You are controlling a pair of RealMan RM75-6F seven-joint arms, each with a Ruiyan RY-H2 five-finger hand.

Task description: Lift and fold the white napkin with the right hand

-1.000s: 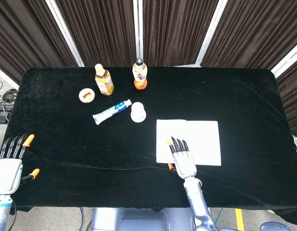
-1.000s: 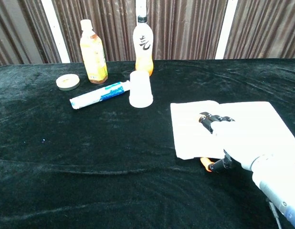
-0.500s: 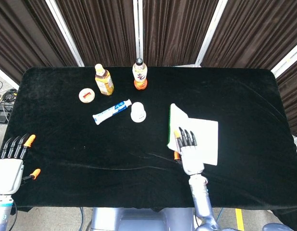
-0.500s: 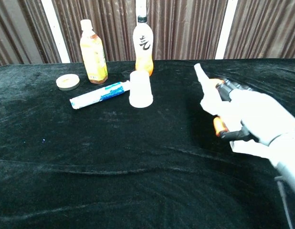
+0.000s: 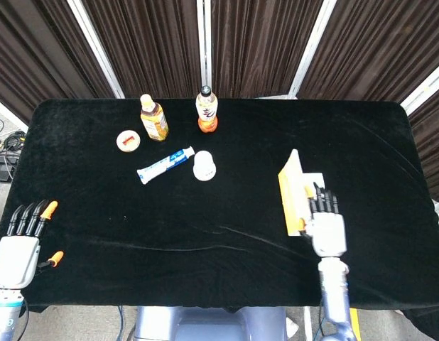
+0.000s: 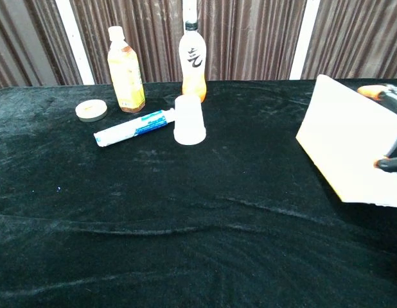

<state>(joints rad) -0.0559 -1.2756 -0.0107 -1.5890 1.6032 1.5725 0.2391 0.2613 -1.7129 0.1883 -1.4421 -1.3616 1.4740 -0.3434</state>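
Observation:
The white napkin [image 5: 292, 193] stands up off the black table [image 5: 226, 135] at the right, its left part raised and tilted over towards the right. My right hand [image 5: 324, 220] grips it, fingers pointing away from me just right of the raised sheet. A strip of napkin still lies flat beside the hand. In the chest view the napkin [image 6: 349, 151] fills the right side as a tilted white sheet, and only the fingertips [image 6: 386, 95] of the right hand show at the frame edge. My left hand [image 5: 20, 245] hangs at the near left table edge, fingers apart, holding nothing.
At the back left stand a yellow tea bottle [image 5: 153, 118] and an orange-bottomed bottle [image 5: 207, 110]. A round tin [image 5: 127, 141], a toothpaste tube [image 5: 165, 165] and an upturned white cup [image 5: 204, 165] lie in front of them, well left of the napkin.
The right hand has gone from resting on the flat napkin to lifting its left edge and sweeping it rightward. The left hand has barely moved.

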